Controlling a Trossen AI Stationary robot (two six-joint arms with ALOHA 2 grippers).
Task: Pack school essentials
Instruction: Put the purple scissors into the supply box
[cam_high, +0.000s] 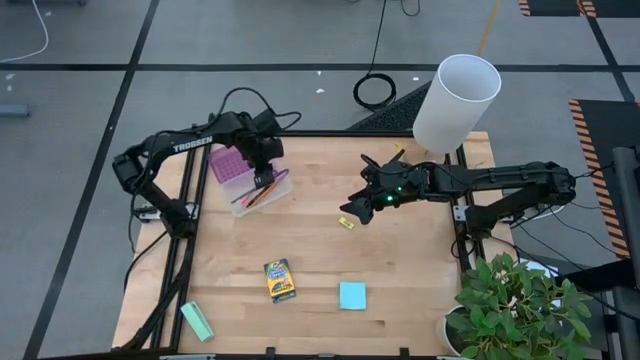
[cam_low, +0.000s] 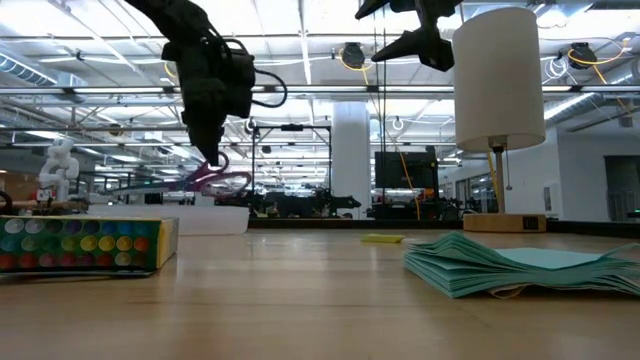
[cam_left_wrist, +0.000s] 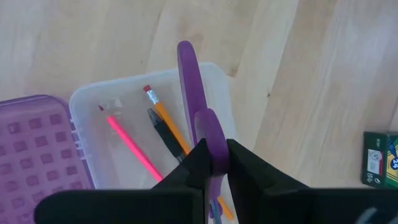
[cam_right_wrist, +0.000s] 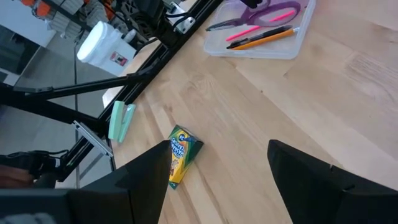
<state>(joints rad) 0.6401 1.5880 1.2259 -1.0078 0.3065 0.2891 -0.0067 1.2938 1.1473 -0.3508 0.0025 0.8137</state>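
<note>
In the high view, the left gripper (cam_high: 263, 180) is seen over the clear pencil case (cam_high: 262, 190) near the bench's (cam_high: 400, 260) far left corner, with the purple lid (cam_high: 228, 165) lying open beside it. The right gripper (cam_high: 357, 207) is held above the middle of the bench, its fingers spread wide, and a tiny yellow piece (cam_high: 346, 222) lies just beside it. The crayon box (cam_high: 279, 280) and the cyan sticky-note pad (cam_high: 352, 295) are found toward the near edge, and a mint-green block (cam_high: 197, 321) rests at the near left corner. In the low view, the purple-handled scissors (cam_low: 222, 181) are seen hanging from the left gripper (cam_low: 210, 155) above the case, while the right gripper (cam_low: 420, 40) is raised high beside a white lamp (cam_low: 498, 90). In the left wrist view, the scissors (cam_left_wrist: 198, 118) are clamped between the fingers (cam_left_wrist: 249, 177), over the case (cam_left_wrist: 118, 118), in which a pink pencil (cam_left_wrist: 129, 144), an orange pencil (cam_left_wrist: 166, 121) and a black pen (cam_left_wrist: 165, 134) are laid. In the right wrist view, the right arm's fingers (cam_right_wrist: 323, 180) are shown wide apart and empty, with the crayon box (cam_right_wrist: 180, 155) and the green block (cam_right_wrist: 120, 119) on the bench beyond.
</note>
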